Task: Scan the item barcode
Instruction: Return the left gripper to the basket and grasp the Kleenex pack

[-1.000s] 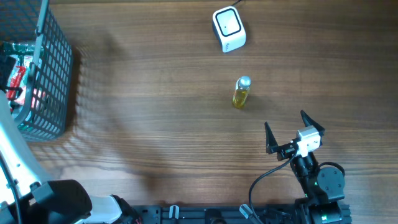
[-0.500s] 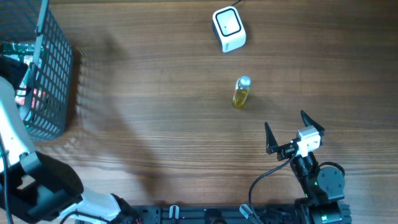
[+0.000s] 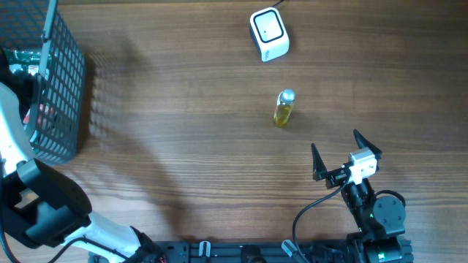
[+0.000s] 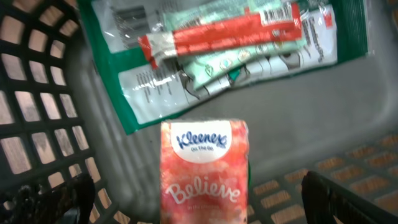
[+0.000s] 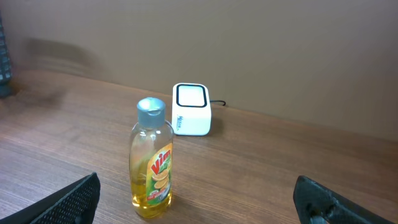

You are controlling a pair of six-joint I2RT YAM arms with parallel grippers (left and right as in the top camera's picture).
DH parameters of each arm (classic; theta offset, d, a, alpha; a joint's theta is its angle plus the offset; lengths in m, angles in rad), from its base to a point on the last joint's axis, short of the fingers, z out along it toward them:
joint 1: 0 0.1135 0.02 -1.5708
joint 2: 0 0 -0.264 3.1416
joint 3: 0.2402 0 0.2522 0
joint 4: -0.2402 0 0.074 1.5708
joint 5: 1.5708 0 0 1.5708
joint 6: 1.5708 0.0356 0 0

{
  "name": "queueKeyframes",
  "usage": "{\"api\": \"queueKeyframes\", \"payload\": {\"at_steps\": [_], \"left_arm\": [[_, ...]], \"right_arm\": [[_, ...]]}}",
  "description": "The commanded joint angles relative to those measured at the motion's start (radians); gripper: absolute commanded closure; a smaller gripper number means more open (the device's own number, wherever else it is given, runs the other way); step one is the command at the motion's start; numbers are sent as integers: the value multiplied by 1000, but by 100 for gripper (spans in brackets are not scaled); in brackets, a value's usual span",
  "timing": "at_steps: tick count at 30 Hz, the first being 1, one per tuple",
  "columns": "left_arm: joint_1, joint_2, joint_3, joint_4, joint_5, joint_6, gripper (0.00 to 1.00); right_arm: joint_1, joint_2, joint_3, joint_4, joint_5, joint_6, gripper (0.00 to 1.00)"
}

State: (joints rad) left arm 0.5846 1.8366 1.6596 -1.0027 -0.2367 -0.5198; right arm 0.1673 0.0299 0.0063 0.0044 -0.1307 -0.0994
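Motion is all on the left: the left gripper [image 4: 202, 202], jaws wide and empty, has swung into the basket [image 3: 66, 88] at the table's left edge, above the Kleenex pack [image 4: 203, 171], likely next for the scanner [image 3: 269, 33].

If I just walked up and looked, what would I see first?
Probably the little yellow bottle with a silver cap, standing upright alone in the middle of the wooden table. Farther back sits a white scanner box. At the far left, a black basket holds a bright orange Kleenex pack and green packets.
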Motion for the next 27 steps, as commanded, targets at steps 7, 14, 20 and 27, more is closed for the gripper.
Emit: {"api": "queueKeyframes", "payload": {"at_steps": [7,14,20,27], "left_arm": [[5,82,-13,-29,46,49,0],[10,137,-19,-39,46,49,0],[10,142,-57,-2,46,48,9],[10,142,-106,56,46,49,14]], "right_arm": [[-5,-1,-1,5,-1,-5,0],[-5,-1,-1,4,-1,-5,0],[-5,-1,-1,5,-1,-5,0],[-5,-1,-1,5,-1,-5,0]]}}
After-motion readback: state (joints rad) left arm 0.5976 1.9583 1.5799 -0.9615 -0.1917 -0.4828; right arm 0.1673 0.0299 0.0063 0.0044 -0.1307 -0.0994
